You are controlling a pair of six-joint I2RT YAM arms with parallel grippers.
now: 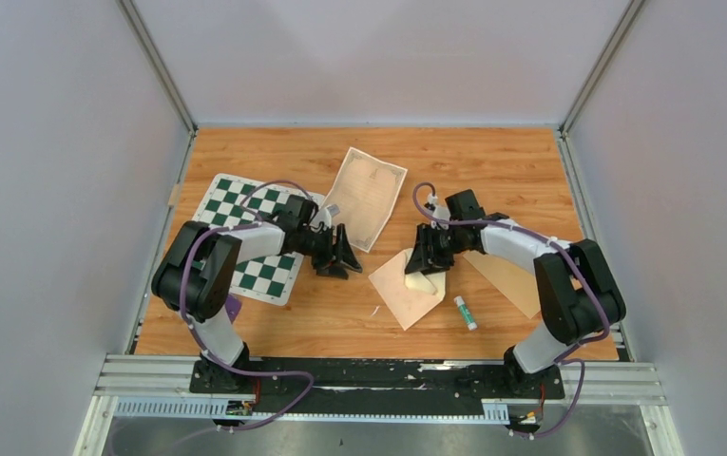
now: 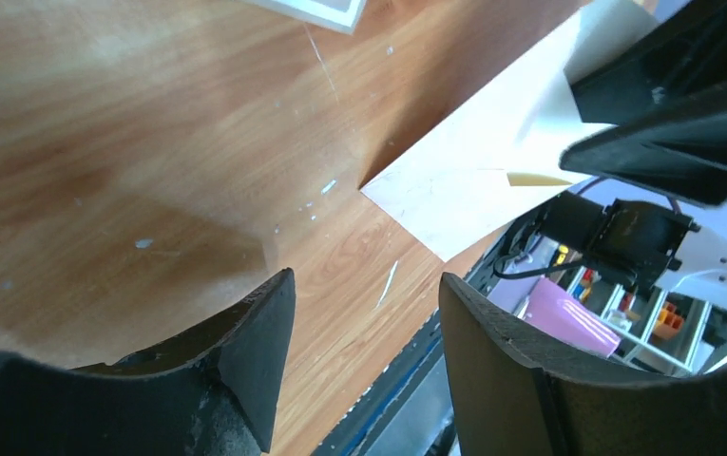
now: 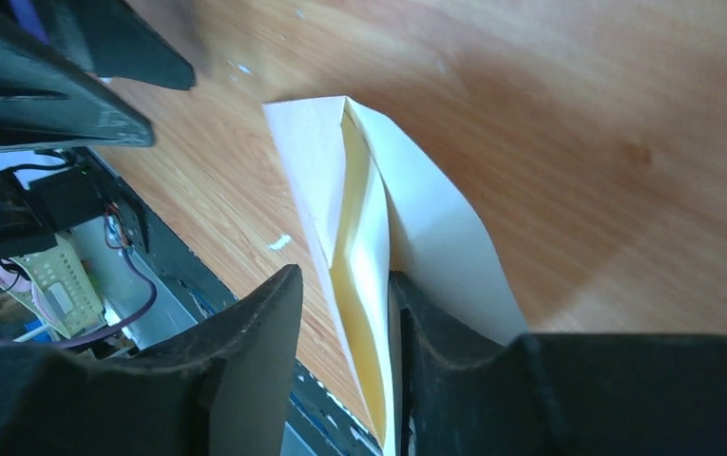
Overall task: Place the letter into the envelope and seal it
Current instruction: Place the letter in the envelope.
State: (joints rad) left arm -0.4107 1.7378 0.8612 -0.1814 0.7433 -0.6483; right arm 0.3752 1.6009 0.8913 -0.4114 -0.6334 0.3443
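The letter (image 1: 369, 195), cream with a dark ornate border, lies flat at the back middle of the table, touched by neither gripper. The tan envelope (image 1: 414, 293) lies nearer, its pale flap (image 3: 361, 237) standing up. My right gripper (image 1: 426, 269) is over it; in the right wrist view the gripper (image 3: 345, 285) is open, with the flap between the jaws, leaning on one finger and clear of the other. My left gripper (image 1: 340, 258) is open and holds nothing, just left of the envelope (image 2: 473, 180) and low over bare wood (image 2: 367, 313).
A green-and-white chessboard mat (image 1: 250, 237) lies under the left arm. A plain tan rectangle (image 1: 513, 277) lies under the right arm. A small glue stick (image 1: 465, 313) sits just right of the envelope. The table's front edge and black rail (image 1: 378, 370) are close.
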